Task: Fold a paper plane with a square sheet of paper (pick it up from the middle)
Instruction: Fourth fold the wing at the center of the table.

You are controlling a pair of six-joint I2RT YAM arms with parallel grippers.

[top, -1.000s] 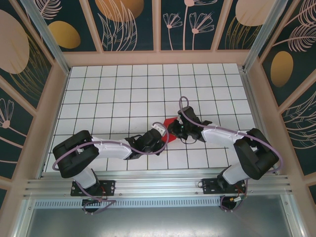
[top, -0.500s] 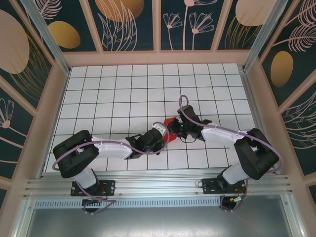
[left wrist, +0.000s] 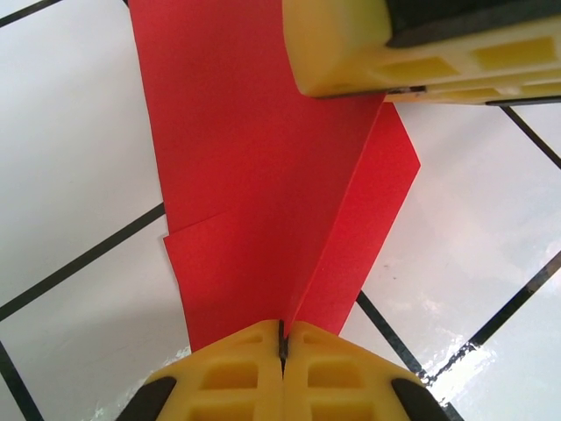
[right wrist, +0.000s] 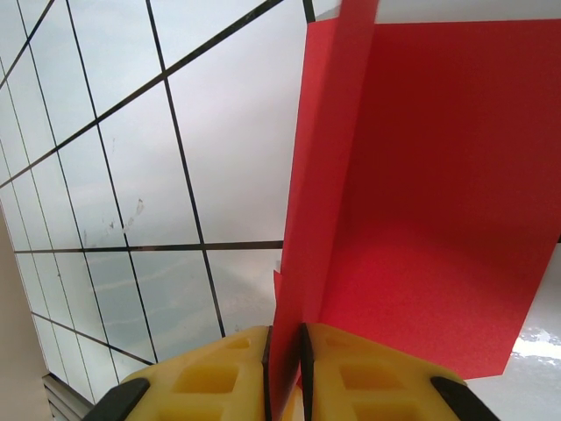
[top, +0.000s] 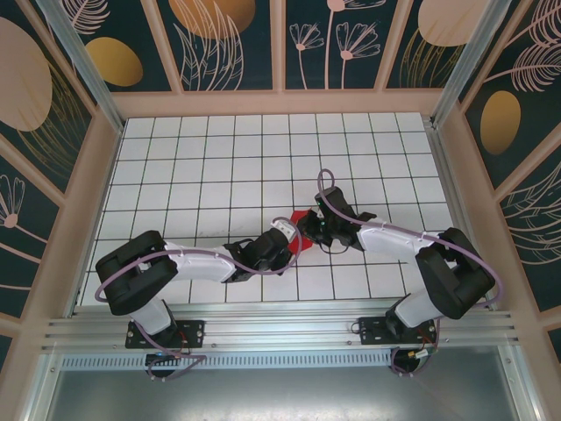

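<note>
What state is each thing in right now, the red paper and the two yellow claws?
red paper: partly folded, with a raised crease running between the two grippers.
left gripper: shut, pinching one end of the crease.
right gripper: partly open, its fingers either side of the paper's upright flap.

Bright red paper (left wrist: 254, 175), creased, partly folded, one flap standing upright
</note>
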